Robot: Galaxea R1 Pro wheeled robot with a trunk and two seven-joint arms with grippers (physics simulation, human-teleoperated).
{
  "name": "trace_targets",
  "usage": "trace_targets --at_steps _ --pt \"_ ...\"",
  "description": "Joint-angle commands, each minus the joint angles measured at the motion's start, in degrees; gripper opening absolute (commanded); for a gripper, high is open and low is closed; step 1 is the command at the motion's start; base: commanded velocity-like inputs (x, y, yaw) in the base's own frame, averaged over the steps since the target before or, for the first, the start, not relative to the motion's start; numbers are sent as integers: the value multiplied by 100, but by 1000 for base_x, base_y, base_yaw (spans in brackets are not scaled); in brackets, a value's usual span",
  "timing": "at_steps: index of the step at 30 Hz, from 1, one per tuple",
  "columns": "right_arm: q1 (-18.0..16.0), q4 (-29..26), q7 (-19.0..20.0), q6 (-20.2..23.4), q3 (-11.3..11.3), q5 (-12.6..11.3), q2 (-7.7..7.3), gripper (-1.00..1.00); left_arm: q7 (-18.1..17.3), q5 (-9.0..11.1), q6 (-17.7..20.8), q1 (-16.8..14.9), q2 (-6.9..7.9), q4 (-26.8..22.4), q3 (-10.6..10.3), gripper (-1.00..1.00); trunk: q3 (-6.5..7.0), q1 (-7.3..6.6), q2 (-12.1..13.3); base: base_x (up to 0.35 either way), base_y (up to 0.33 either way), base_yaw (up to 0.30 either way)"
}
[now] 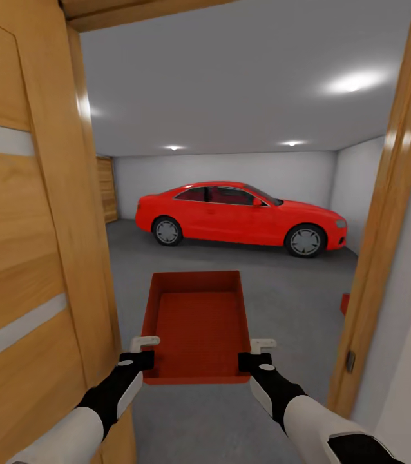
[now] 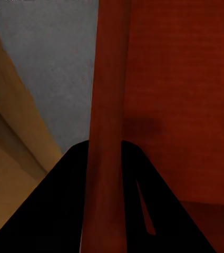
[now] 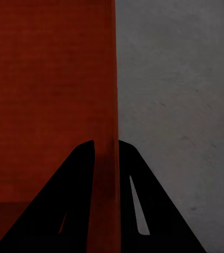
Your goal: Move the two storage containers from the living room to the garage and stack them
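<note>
Item: storage container (image 1: 198, 325), open-topped, carried level before me in the doorway to the garage. My left gripper (image 1: 142, 351) was clamped on its left wall, my right gripper (image 1: 257, 353) on its right wall. Hazard, as I judged it: the open door (image 1: 31, 258) lay close beside my left arm, the frame (image 1: 386, 219) near my right; a swing could knock the bin loose. Ahead, grey floor (image 1: 283, 290) lay open before the red car (image 1: 241, 218).
</note>
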Motion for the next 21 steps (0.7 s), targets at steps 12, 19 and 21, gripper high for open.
trace_targets --at_steps 12,19,21 --pt "-7 -15 -230 -321 -219 85 -228 -100 449 34 40 2 17 -2 422 -100 -2 4 -5 177 147 -241" --pt "-6 -15 -230 -321 -219 84 -228 -100 456 27 40 3 17 -2 422 -100 -2 4 -5 21 16 -243" --pt "-6 -15 -230 -321 -219 85 -228 -100 457 26 40 3 17 -2 422 -100 -2 4 -5 2 2 -243"
